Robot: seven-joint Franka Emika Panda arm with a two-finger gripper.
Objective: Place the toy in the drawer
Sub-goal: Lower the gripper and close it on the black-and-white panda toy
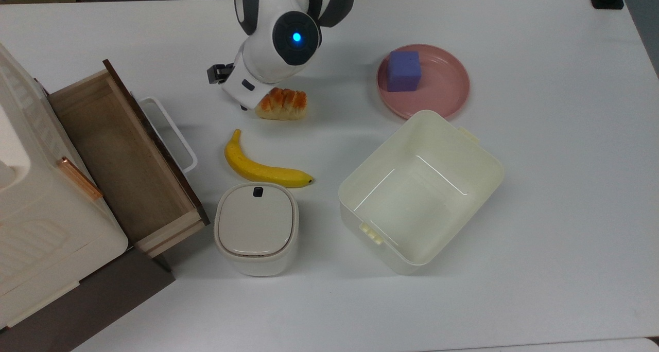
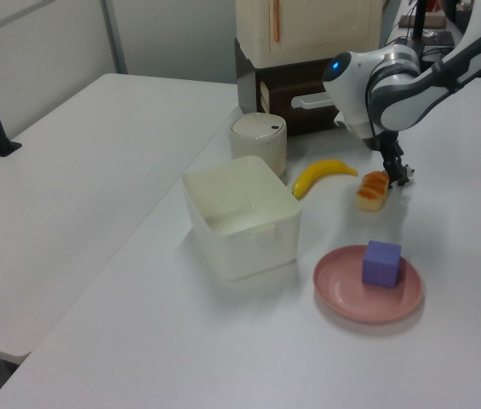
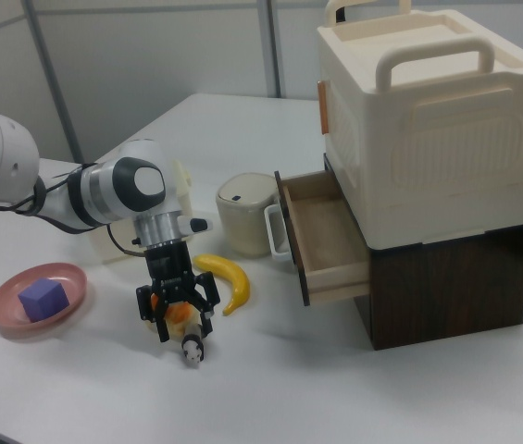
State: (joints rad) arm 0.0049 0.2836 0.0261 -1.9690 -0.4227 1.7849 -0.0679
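Observation:
The panda toy (image 3: 192, 350) lies on the white table just beside the orange-topped bread loaf (image 3: 176, 314). My gripper (image 3: 185, 331) hangs low over both, open, its fingers spread on either side of the spot where toy and loaf meet. In the top view the arm's wrist (image 1: 267, 53) covers the toy and leaves the loaf (image 1: 283, 105) showing. In the left view the gripper (image 2: 399, 175) reaches down at the loaf's far end (image 2: 373, 189). The wooden drawer (image 1: 154, 141) stands pulled out at the top view's left, empty, with its white loop handle (image 1: 172, 136) facing the table.
A banana (image 1: 260, 168) and a white lidded bin (image 1: 256, 227) lie between the loaf and the drawer. A cream tub (image 1: 479, 156) sits at the top view's centre right. Behind it a pink plate (image 1: 448, 89) carries a purple block (image 1: 404, 70).

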